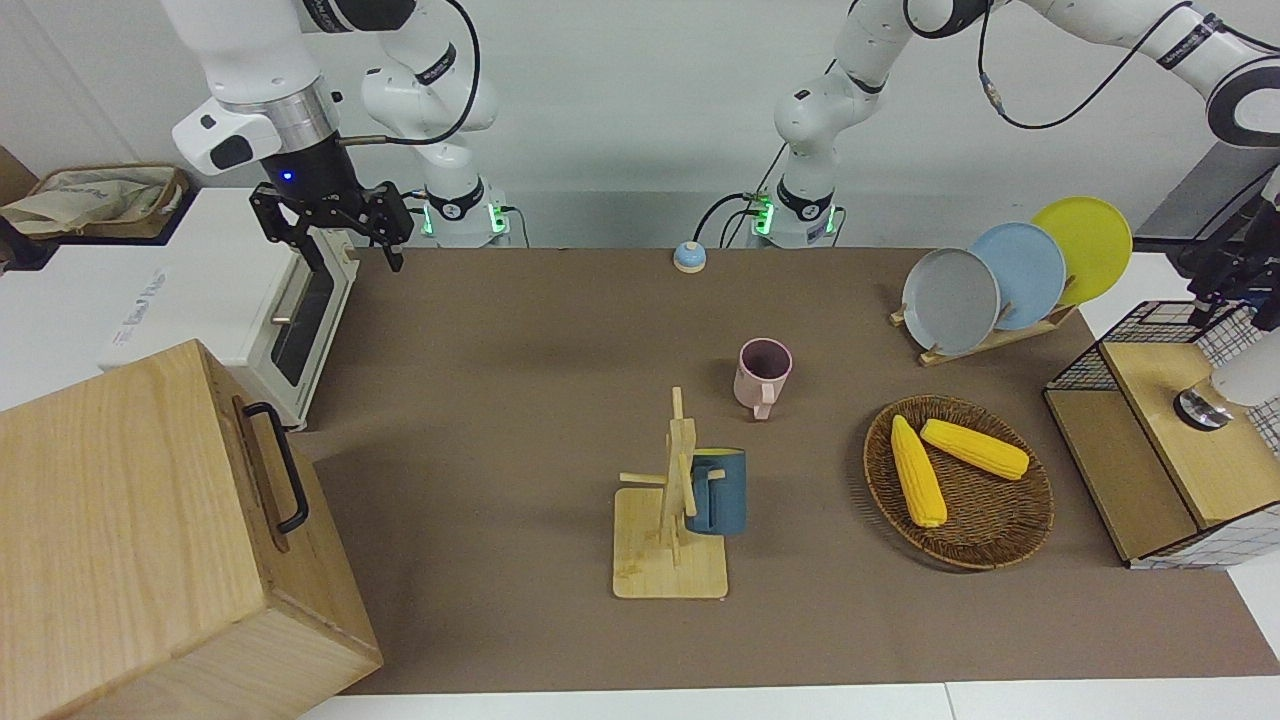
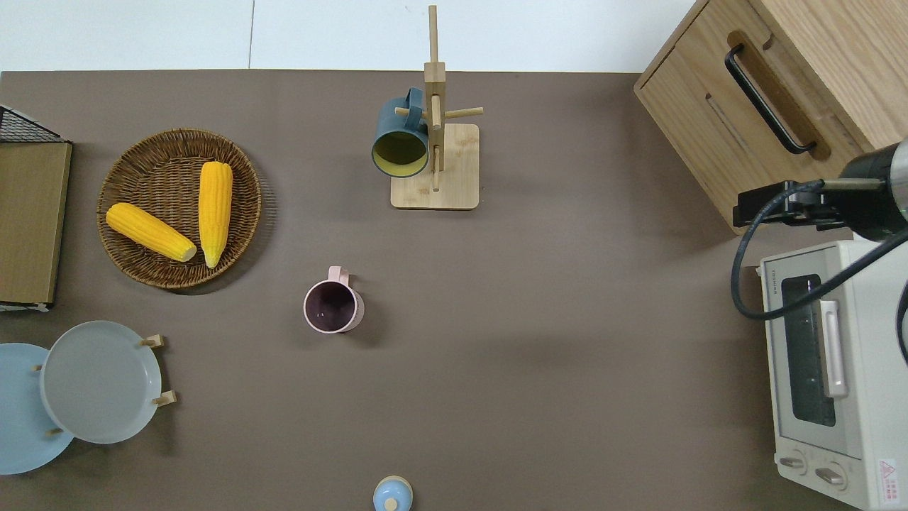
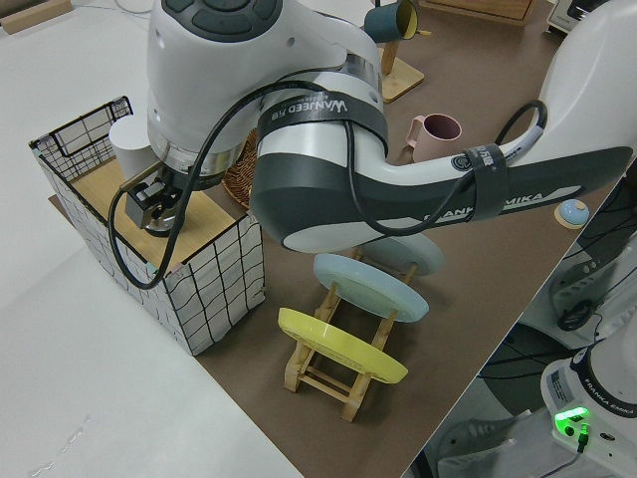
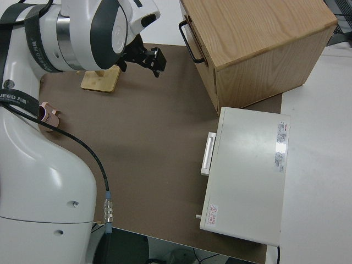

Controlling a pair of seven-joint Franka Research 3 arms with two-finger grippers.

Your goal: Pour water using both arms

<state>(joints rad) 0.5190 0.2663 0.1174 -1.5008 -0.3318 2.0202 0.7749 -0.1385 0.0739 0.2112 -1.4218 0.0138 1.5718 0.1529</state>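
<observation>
Grippers at frame edges: right gripper [image 1: 330,235] wide, empty, upper left; left gripper [image 3: 154,204] wide, empty; pink mug [image 1: 763,374] risks tipping if clipped.

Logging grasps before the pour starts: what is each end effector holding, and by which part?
The right end effector is open and empty. The left end effector is at the wire basket, open and empty.

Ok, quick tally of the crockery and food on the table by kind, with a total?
Mugs: 2, a pink ceramic mug and a dark blue mug hung on the wooden rack.
Plates: 3, grey, light blue, yellow.
Yellow corn cobs: 2.
Total: 7.
</observation>
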